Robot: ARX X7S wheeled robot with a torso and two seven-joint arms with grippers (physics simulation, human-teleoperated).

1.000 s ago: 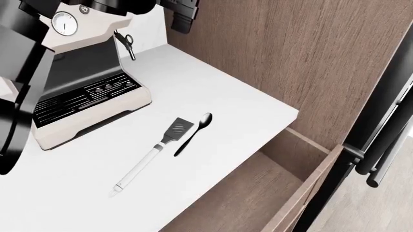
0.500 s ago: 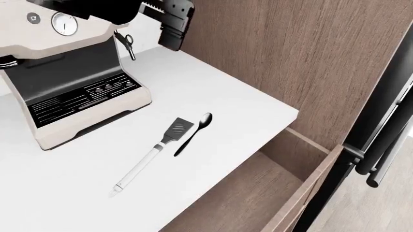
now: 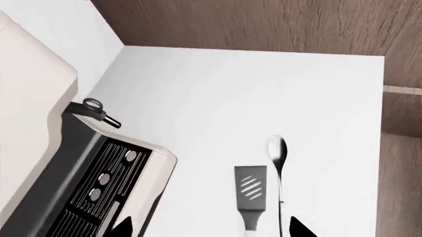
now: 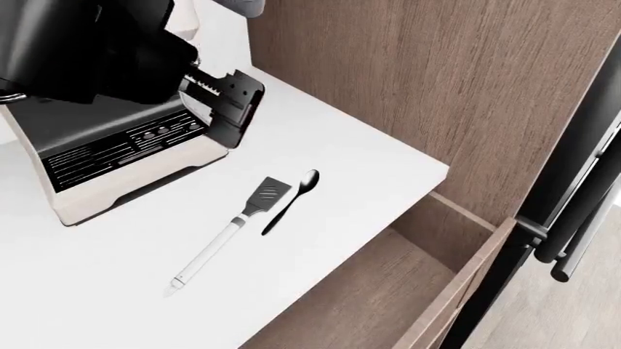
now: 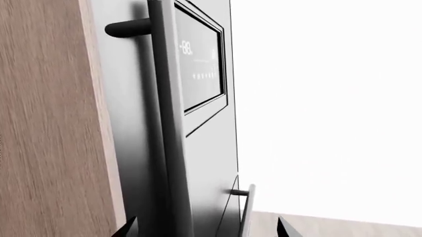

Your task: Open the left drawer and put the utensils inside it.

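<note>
Left drawer [image 4: 388, 291]: pulled open, empty. Spatula [image 4: 228, 234] and spoon [image 4: 292, 199]: side by side on counter [image 4: 339, 145], untouched. Left pincer [image 4: 231, 109]: above them beside coffee machine [image 4: 116, 153], spread wide, empty. Step: picking utensils. Next: descend, straddle one handle.

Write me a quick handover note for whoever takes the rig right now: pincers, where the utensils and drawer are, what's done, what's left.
Left pincer: empty, jaws apart, hanging over the counter in front of the coffee machine, not yet at the utensils.
Right pincer: only its fingertips show in its wrist view, apart and empty, facing the black fridge; not in the head view.
Spatula and spoon: side by side on the counter, near the drawer edge, untouched.
Left drawer: pulled open, nothing visible inside.
Done: drawer opened.
Left: pick up the spatula and the spoon and put both in the drawer.
</note>
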